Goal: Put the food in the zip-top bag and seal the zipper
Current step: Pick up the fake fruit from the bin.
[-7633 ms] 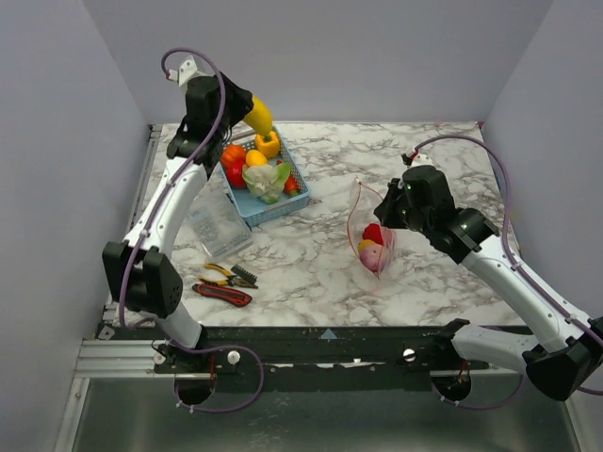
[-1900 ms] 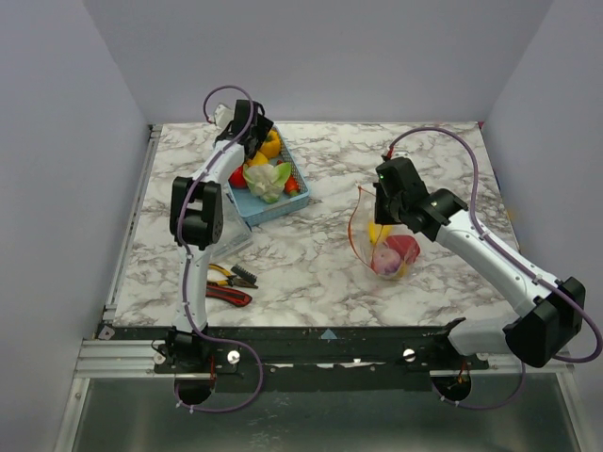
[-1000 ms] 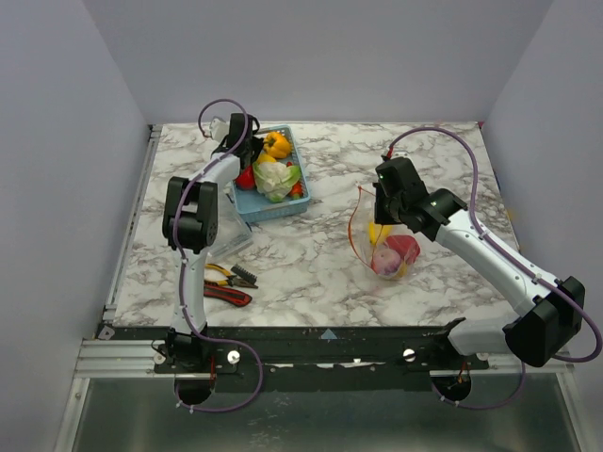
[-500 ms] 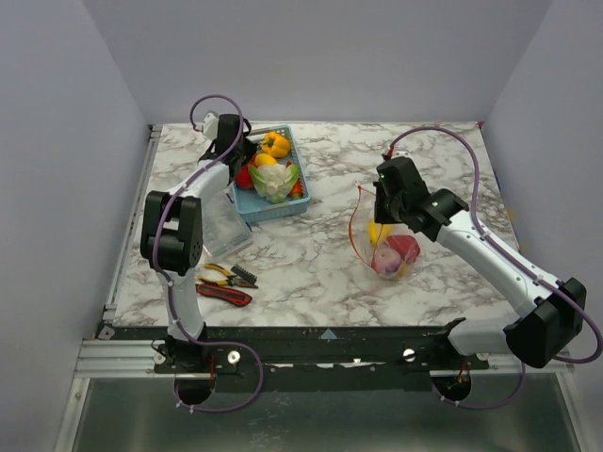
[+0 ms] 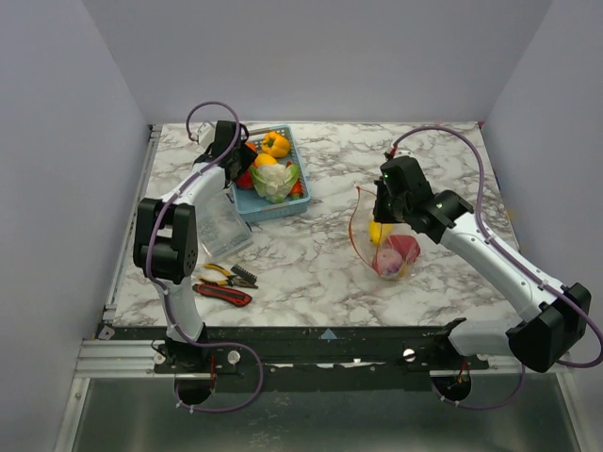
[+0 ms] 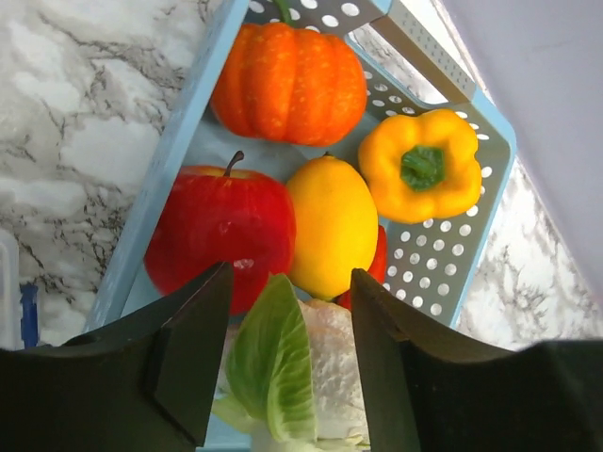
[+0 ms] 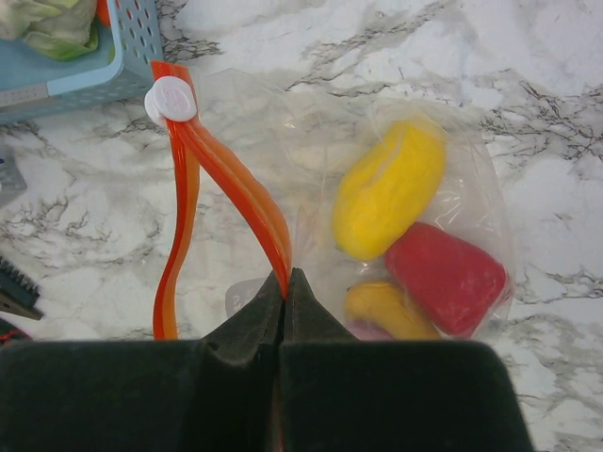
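Left end effector (image 6: 288, 282) spread above one basket (image 6: 162, 184) of food (image 6: 221, 231), right end effector (image 7: 285, 279) pinching one zipper (image 7: 236, 184)

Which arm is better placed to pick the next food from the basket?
Left. The left gripper hangs open over the food in the basket; the right gripper is shut on the zipper.

Left gripper (image 6: 287, 282) spread wide, right gripper (image 7: 285, 282) pinched tight
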`<action>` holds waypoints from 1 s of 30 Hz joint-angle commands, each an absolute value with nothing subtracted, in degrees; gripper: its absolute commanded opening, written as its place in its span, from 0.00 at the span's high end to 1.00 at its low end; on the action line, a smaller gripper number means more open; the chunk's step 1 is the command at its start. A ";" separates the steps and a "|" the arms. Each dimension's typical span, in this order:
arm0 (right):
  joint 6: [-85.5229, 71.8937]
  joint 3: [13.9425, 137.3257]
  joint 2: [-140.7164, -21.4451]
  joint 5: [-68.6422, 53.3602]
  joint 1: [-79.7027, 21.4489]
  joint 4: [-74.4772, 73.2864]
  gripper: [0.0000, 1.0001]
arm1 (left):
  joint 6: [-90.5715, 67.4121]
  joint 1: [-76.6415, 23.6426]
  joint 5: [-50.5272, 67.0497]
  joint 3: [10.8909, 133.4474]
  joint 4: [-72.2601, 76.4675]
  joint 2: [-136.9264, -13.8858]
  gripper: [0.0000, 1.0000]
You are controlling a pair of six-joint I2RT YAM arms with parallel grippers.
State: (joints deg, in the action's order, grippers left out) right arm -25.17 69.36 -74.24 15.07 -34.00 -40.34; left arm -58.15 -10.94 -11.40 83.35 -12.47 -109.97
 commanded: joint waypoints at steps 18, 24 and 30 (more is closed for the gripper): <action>-26.38 69.40 -72.60 13.22 -33.77 -39.48 1.00 | -100.16 -10.01 -18.59 98.42 -45.80 -118.29 0.23; -26.14 69.52 -72.67 13.49 -33.75 -39.86 1.00 | -106.77 -10.06 -20.45 105.21 -55.56 -121.92 0.17; -25.90 70.00 -72.96 13.53 -33.71 -39.98 1.00 | -113.79 -10.02 -18.75 104.67 -55.84 -123.05 0.11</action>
State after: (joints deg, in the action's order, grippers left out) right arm -26.00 69.36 -73.43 14.00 -34.00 -40.29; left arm -107.22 -10.61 -17.15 104.51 -49.84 -120.99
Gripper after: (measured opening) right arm 0.005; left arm 0.886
